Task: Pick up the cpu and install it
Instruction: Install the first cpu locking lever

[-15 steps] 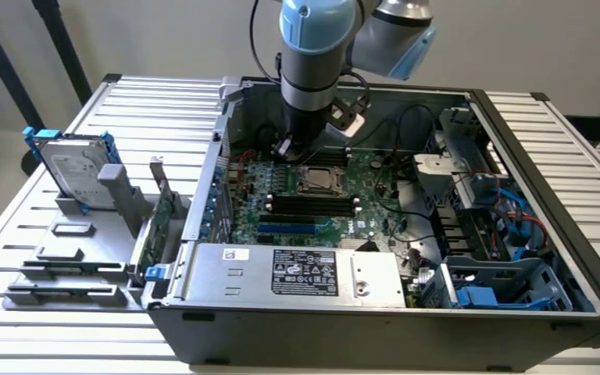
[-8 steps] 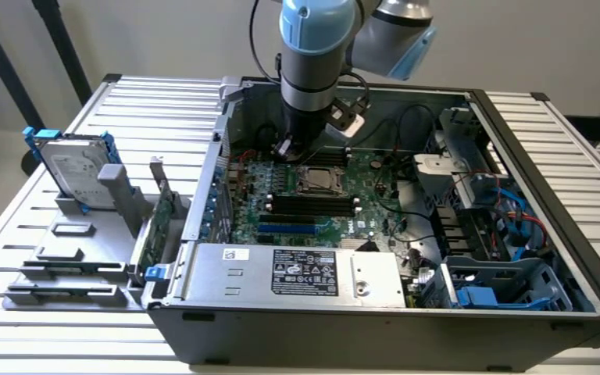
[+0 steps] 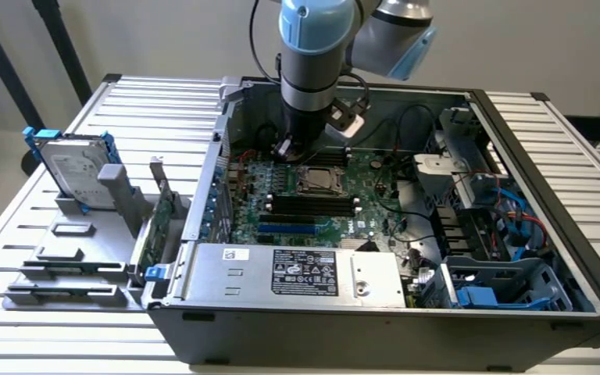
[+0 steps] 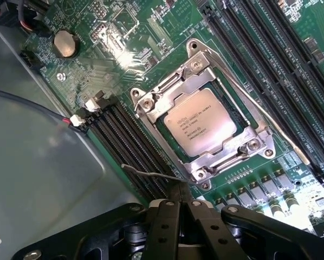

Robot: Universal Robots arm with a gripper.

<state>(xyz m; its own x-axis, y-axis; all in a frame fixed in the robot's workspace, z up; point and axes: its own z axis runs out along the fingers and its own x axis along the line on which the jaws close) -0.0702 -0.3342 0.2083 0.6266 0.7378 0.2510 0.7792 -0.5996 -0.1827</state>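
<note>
One small chip matters here: the cpu [image 4: 200, 122]. It lies flat in its socket on the green motherboard [image 4: 124, 32], with a shiny metal frame [image 4: 259, 142] closed around its edges. So I think it is already in its place.

My hand [image 4: 179, 214] is pinched shut and holds nothing. Its black fingertips [image 4: 170, 216] hover just beside the thin wire lever [image 4: 151, 174] at one corner of the frame. From the exterior view, my hand [image 3: 290, 147] is low inside the open computer case [image 3: 550, 195], right above the board.

I think the cpu is light, stiff and thin. Its top is dull grey metal, smooth and a bit slippery. The underside must be easy to hurt, so the flat edges are the safe place to hold it.

Long black memory slots [image 4: 127, 141] run beside the socket. A round silver battery [image 4: 65, 43] sits further off on the board.
</note>
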